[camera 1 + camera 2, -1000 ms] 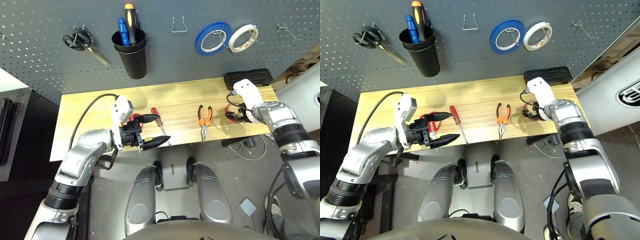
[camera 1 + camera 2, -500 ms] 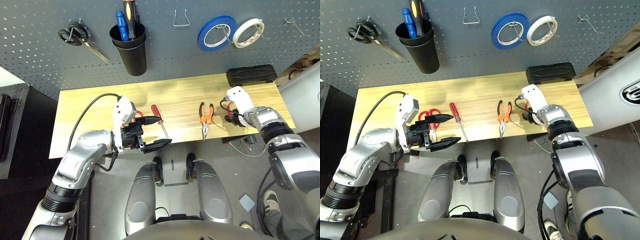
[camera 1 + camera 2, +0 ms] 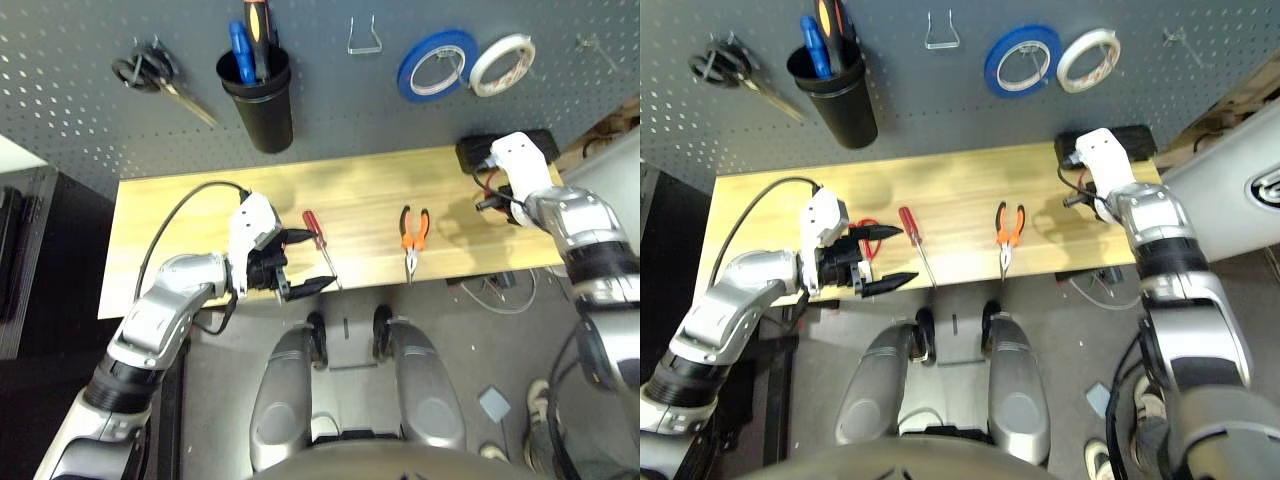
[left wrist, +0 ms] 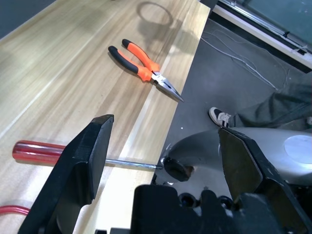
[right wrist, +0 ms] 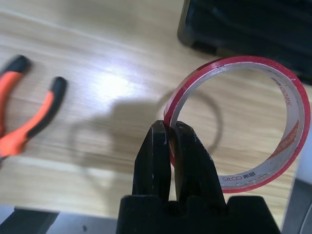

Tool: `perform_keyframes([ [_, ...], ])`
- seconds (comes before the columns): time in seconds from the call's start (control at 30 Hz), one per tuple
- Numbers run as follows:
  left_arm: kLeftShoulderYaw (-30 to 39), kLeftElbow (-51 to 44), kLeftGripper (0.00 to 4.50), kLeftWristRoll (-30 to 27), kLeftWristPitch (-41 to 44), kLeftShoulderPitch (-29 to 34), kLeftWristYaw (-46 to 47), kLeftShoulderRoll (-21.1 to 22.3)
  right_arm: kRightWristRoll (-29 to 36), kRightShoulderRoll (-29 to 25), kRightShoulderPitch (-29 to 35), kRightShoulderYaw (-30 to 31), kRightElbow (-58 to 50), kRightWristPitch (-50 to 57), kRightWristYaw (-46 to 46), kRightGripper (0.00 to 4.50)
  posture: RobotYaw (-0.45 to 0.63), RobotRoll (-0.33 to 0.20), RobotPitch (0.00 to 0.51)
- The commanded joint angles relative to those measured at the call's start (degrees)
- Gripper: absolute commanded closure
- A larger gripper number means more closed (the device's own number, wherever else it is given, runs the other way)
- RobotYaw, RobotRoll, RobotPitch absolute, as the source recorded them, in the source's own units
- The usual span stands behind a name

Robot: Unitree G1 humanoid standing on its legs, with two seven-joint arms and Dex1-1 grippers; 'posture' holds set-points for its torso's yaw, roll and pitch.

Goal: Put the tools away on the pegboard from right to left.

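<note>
Overhead, my right gripper (image 3: 490, 190) lifts the red tape ring (image 3: 487, 187) above the table's (image 3: 200, 215) right end toward the pegboard (image 3: 80, 60), and at my wrist its fingers (image 5: 158, 161) pinch the ring's wall, hole facing outward, so I should keep it upright for the hook.

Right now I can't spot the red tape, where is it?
The red tape is pinched in the right gripper, lifted above the table's right end, near the black case.
</note>
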Motion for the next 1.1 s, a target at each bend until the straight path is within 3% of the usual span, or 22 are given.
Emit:
perform_keyframes([
  [0.03,-0.4,1.8,0.0,1.2,-2.6,0.5,-1.0,-0.2,2.3,-2.6,4.4,-2.7,-11.1,3.5,1.4,4.48,-0.14,0.0,0.303],
  [0.23,1.7,5.2,0.0,1.7,-9.6,-0.9,0.2,-2.8,1.1,-4.6,11.0,-4.6,-23.1,-0.2,-0.8,4.48,-0.15,0.0,0.288],
  [0.4,6.1,4.2,0.0,-2.3,-10.6,-2.1,1.9,-6.4,-0.1,-3.7,15.1,-7.5,-28.4,-6.2,-5.0,4.48,-0.15,0.0,0.276],
  [0.8,11.2,-3.4,0.0,-5.9,-9.7,-2.0,5.8,-8.1,-2.3,-3.3,16.9,-11.8,-27.2,-22.2,-10.4,4.48,-0.15,0.0,0.248],
  [1.1,12.9,-4.6,0.0,-7.2,-8.3,-5.9,8.6,-7.5,-1.4,-6.4,9.1,-13.1,-14.4,-26.9,-9.4,4.48,-0.13,0.0,0.224],
])
